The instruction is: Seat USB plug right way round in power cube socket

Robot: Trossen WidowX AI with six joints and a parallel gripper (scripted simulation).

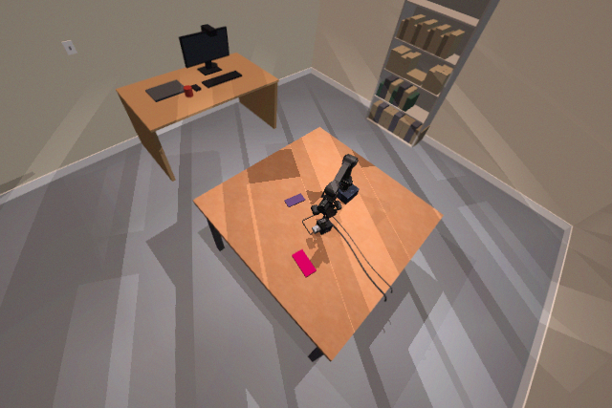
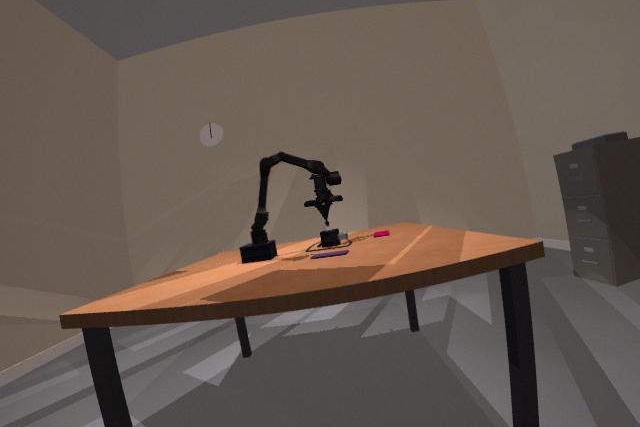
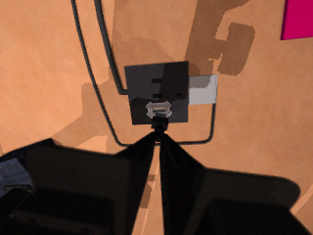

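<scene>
The black power cube sits mid-table with a light grey block on one side. My gripper points straight down over it and is shut on the USB plug. The plug's silver metal end faces down, over the near part of the cube's top. In the exterior view the plug tip hangs a little above the cube, apart from it. Dark slots show on the cube's top beyond the plug. A thin cable loops around the cube.
A pink card and a purple card lie flat on the table near the cube. Two dark cables run to the table's edge. The arm's base stands behind the cube.
</scene>
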